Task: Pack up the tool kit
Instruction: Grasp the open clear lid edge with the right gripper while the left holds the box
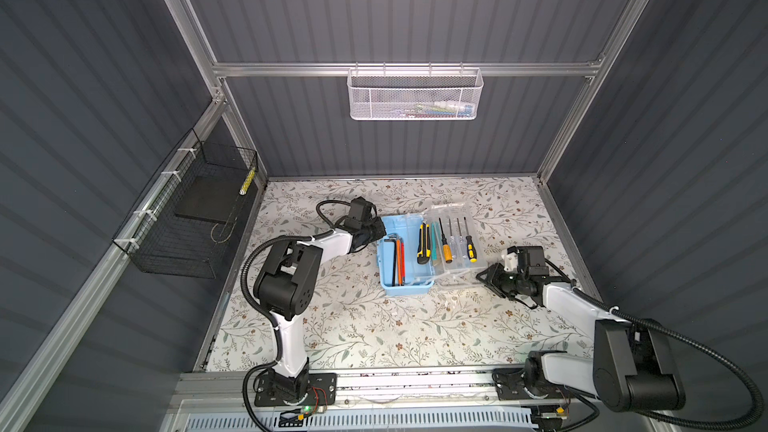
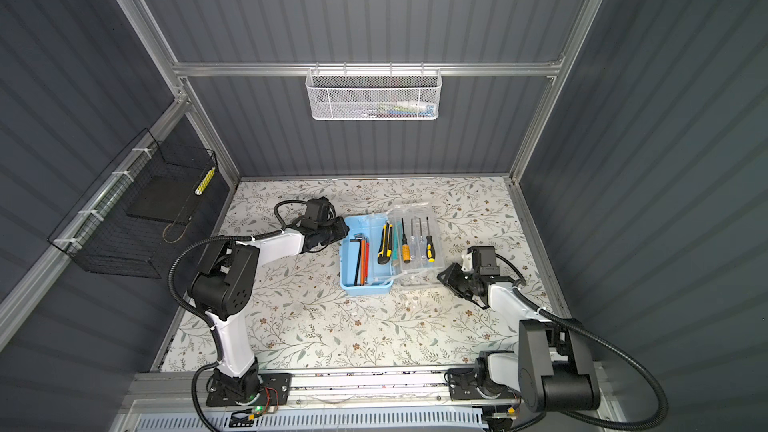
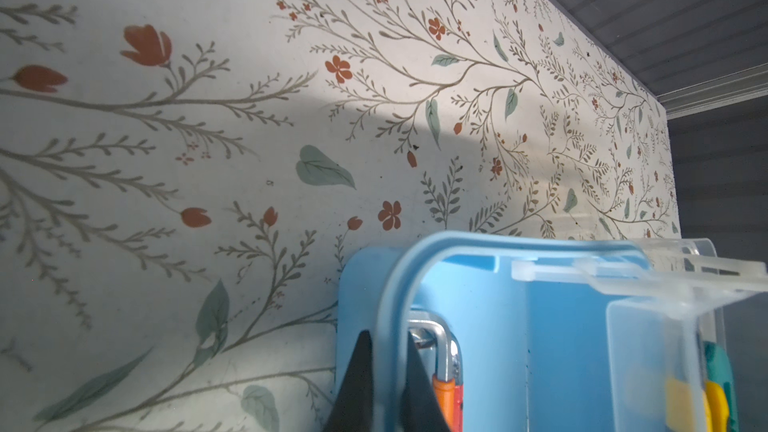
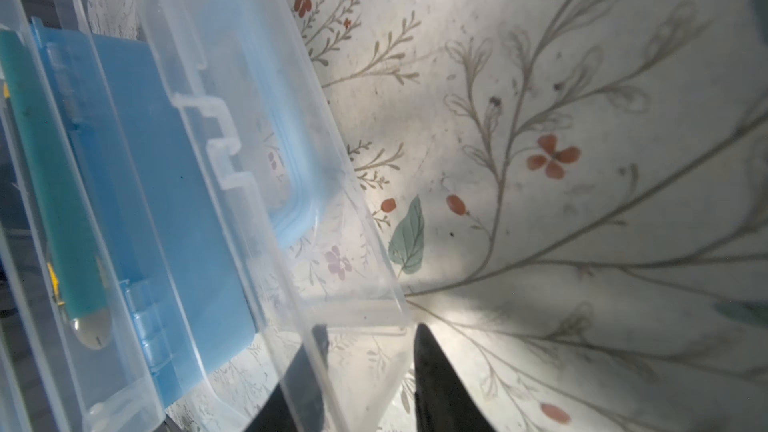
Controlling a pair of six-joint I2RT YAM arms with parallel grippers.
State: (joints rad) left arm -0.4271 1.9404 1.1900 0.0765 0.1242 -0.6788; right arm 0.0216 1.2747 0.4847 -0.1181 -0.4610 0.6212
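Light-blue box (image 1: 405,287) with clear lid (image 1: 457,274), yellow-black screwdrivers (image 1: 446,249), cream floral-print table (image 1: 374,326), white mesh basket (image 1: 415,97), black wire basket (image 1: 174,259).

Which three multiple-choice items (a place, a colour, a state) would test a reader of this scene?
1. The L-shaped metal hex keys lie: A on the bare tabletop; B in the black wire basket; C in the rectangular light-blue plastic box.
2. The metal mesh basket on the back rail is: A white; B red; C yellow.
3. The left gripper is: A open above the box; B shut on the box's blue rim; C out of view.
1 C, both top views show them inside; 2 A, its mesh is white; 3 B, the left wrist view shows the clamp.
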